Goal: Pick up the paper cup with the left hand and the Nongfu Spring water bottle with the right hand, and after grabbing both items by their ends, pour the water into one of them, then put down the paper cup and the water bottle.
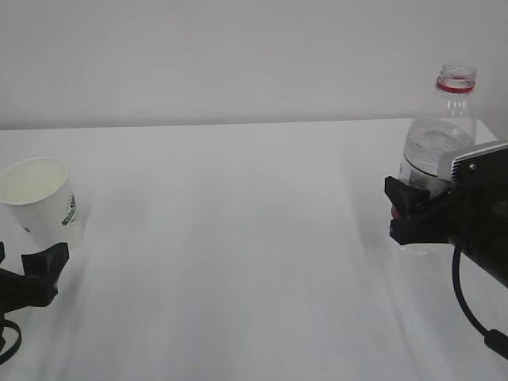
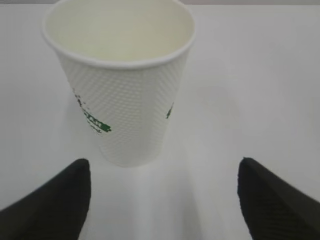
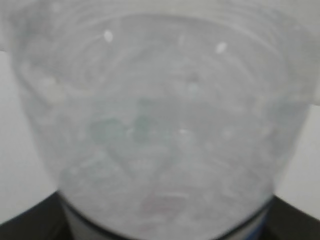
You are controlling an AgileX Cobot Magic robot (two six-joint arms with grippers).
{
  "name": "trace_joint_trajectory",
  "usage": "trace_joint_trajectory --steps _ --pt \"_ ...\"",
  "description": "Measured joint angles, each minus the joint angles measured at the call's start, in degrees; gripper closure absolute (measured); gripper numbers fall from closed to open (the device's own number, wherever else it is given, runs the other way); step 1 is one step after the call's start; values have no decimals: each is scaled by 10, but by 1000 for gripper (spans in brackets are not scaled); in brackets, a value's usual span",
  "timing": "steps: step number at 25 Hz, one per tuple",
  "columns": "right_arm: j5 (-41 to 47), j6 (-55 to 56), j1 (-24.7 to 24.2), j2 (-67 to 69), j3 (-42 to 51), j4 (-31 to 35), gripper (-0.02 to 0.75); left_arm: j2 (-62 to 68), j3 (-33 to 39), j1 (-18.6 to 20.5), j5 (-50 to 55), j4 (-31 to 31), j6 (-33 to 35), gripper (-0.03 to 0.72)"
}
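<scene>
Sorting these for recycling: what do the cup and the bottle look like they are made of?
Paper cup: apparently white paper, matte, going by its embossed dotted wall, rolled rim and green print. Water bottle: clear, glossy, thin plastic by the look of it, see-through and ribbed, with a red neck ring.

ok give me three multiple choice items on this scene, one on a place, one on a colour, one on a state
1. Where is the paper cup in the exterior view?
A far left
B centre
C far right

2. What colour is the neck ring on the water bottle?
A blue
B red
C green

3. How is the left gripper?
A shut on the cup
B open, apart from the cup
C shut on the bottle

Answers:
1 A, it sits by the left edge.
2 B, red ring under the open mouth.
3 B, the left wrist view shows its fingers spread short of the cup.
</scene>
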Motion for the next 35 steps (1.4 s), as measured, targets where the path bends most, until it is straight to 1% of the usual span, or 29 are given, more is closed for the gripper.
trace_joint_trajectory --steps 8,16,21,28,35 --pt "0 0 0 0 0 -5 269 58 -46 0 -1 -7 -3 -2" --pt "0 0 0 0 0 -5 269 107 -77 0 -1 -49 -7 -3" --pt "0 0 0 0 0 -5 269 127 -113 0 -1 -74 -8 -4" --pt "0 0 0 0 0 -5 269 167 -149 0 -1 -98 -8 -3" --pt "0 0 0 0 0 -5 270 178 -171 0 -2 -121 -8 -3"
